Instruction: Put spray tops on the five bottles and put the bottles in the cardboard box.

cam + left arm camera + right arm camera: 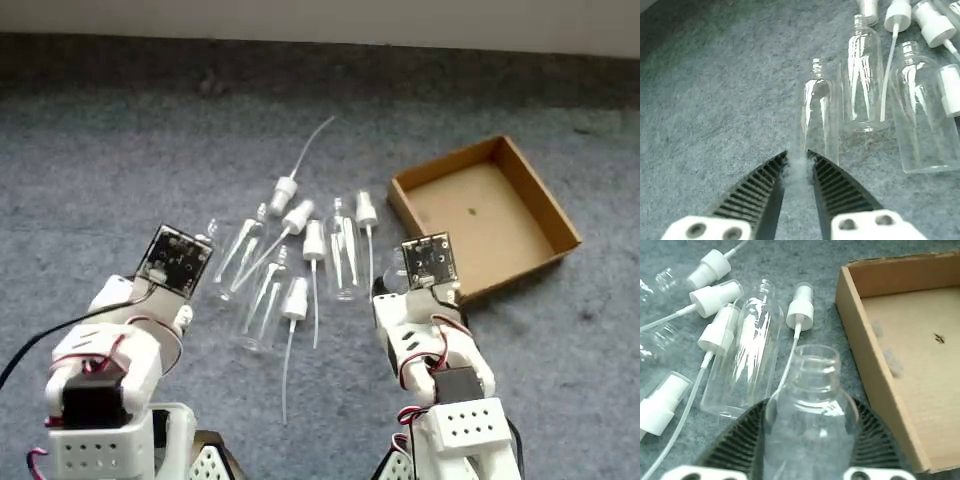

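Two arms of mine sit side by side on the grey carpet (pixel 100 150). On the left, my left gripper (pixel 797 152) hangs well above the carpet with its jaws parted only a sliver and nothing between them; its tips are just short of the base of a clear bottle (pixel 817 115) lying on its side. Next to that lie three more loose bottles (pixel 862 75), their necks pointing away from me. Five spray tops (pixel 314 240) lie scattered among them in the middle of the heap, long dip tubes trailing (one top (pixel 800 312) rests close to the box). Further right, my right gripper (pixel 810 405) is clamped around the body of another bottle (pixel 810 430), its open neck facing forward. The cardboard box (pixel 480 215) lies open just beside that gripper, on its right.
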Robot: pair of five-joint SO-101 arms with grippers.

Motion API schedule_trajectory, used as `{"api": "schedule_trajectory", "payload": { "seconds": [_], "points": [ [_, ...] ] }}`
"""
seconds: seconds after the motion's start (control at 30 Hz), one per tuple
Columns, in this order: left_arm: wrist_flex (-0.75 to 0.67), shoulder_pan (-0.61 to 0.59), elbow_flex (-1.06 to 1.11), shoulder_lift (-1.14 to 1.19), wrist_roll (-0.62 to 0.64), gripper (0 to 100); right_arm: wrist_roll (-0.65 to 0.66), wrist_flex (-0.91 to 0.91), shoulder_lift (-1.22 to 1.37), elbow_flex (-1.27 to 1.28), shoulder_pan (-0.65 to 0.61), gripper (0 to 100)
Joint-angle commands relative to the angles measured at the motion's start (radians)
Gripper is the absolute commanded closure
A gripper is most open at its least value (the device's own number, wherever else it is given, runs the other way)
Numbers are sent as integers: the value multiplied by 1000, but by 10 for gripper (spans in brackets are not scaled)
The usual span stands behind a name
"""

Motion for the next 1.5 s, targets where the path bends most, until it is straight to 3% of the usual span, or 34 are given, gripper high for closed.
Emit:
{"api": "schedule_trajectory", "payload": {
  "seconds": [0.0,0.33,0.47,0.67,0.93,1.23,1.47],
  "points": [
    [-9,147,-237,346,-5,993,-9,-19,-7,4,12,882],
    [3,292,-616,977,-3,992,-9,-18,-8,4,10,882],
    [112,321,-855,1176,-3,982,-9,-19,-8,4,10,882],
    [287,351,-1236,1466,-3,890,-8,-19,-8,4,10,882],
    [373,404,-1639,1839,-3,884,-3,-19,-8,4,10,882],
    [387,437,-1946,2120,-6,861,-2,-19,-8,4,10,882],
    [381,427,-2023,2227,-6,801,-2,-19,-8,4,8,882]
  ]
}}
